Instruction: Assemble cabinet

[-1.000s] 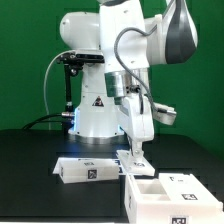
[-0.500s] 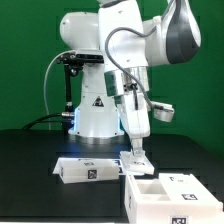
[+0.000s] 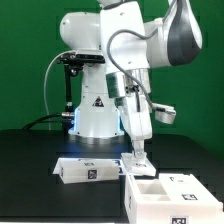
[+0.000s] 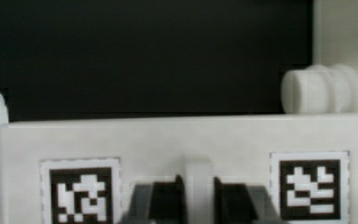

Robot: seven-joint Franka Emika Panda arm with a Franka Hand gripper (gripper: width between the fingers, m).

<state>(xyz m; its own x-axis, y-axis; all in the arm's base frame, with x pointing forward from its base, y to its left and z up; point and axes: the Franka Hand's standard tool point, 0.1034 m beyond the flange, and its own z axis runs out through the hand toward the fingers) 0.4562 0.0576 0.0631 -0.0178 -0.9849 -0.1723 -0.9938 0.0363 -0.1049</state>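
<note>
Backdrop: plain green wall (image 3: 25, 40) behind a black table (image 3: 30, 170)
Exterior view, arm: glossy white robot arm (image 3: 130, 60) fills the upper centre and reaches down to the lower centre
Exterior view, gripper: the gripper (image 3: 137, 160) is closed on a thin white rib at the right end of the flat panel (image 3: 90, 170)
Exterior view, panel: lies on the table at lower centre, tags on its front side
Exterior view, cabinet box (image 3: 150, 210): lower right corner, open compartments facing up, just beside the gripper
Wrist view, panel: the white face (image 4: 176, 140) carries two marker tags (image 4: 82, 187), black table (image 4: 140, 50) beyond it
Wrist view, gripper: clenched (image 4: 197, 195), with dark fingers (image 4: 158, 203) pinching a thin white rib of the flat panel between the tags
Wrist view, ribbed knob (image 4: 327, 92): white, beyond the panel's edge
</note>
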